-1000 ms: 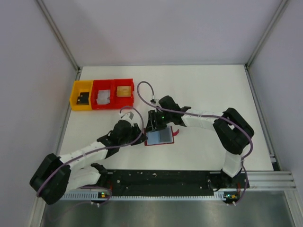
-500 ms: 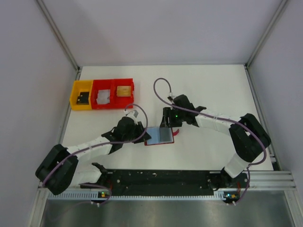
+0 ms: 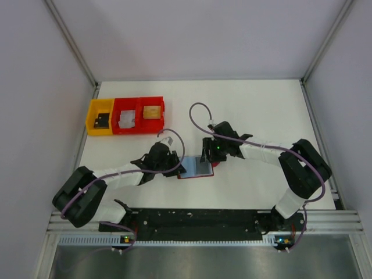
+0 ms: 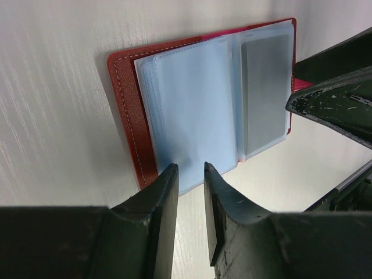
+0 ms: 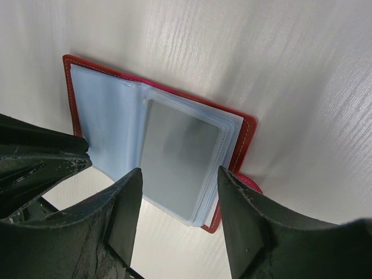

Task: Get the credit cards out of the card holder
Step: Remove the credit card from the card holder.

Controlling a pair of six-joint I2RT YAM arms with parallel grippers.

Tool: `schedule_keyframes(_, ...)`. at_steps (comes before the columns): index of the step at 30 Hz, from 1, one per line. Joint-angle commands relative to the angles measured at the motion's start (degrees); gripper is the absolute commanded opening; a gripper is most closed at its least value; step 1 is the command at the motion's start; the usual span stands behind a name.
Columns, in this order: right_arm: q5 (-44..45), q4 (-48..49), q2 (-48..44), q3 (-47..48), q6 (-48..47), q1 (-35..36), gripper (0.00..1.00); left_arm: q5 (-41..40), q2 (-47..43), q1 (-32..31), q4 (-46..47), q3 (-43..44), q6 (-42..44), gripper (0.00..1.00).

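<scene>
Right gripper (image 5: 180, 174) has shifted right above card holder (image 5: 104, 122) (lying open).

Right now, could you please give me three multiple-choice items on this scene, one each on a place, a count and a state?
1. Where on the table does the card holder lie?
A. far right corner
B. far left corner
C. mid-table, between the left fingers and right fingers

2. How many red bins stand by the yellow bin?
A. one
B. two
C. three

3. The card holder is:
A. open, pockets up
B. folded shut
C. standing on edge

Answers:
1 C, the top view shows it between the two arms' tips.
2 B, two red ones sit side by side at the far left.
3 A, a grey card shows in an upturned pocket.
</scene>
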Motion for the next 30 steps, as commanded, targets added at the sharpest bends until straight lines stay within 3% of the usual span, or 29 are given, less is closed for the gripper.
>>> schedule_keyframes(1, -1.03, 2.32, 0.95, 0.13, -0.11, 0.21, 0.54, 0.46, 0.81, -0.03, 0.64, 1.14, 0.78, 0.29)
schedule_keyframes(22, -5.77, 4.25, 1.30, 1.01, 0.94, 0.21, 0.48, 1.95, 1.78, -0.12, 1.25, 0.79, 0.60, 0.29)
schedule_keyframes(30, 0.90, 1.10, 0.33, 0.75, 1.03, 0.21, 0.49, 1.87, 1.78, -0.03, 1.17, 0.62, 0.60, 0.29)
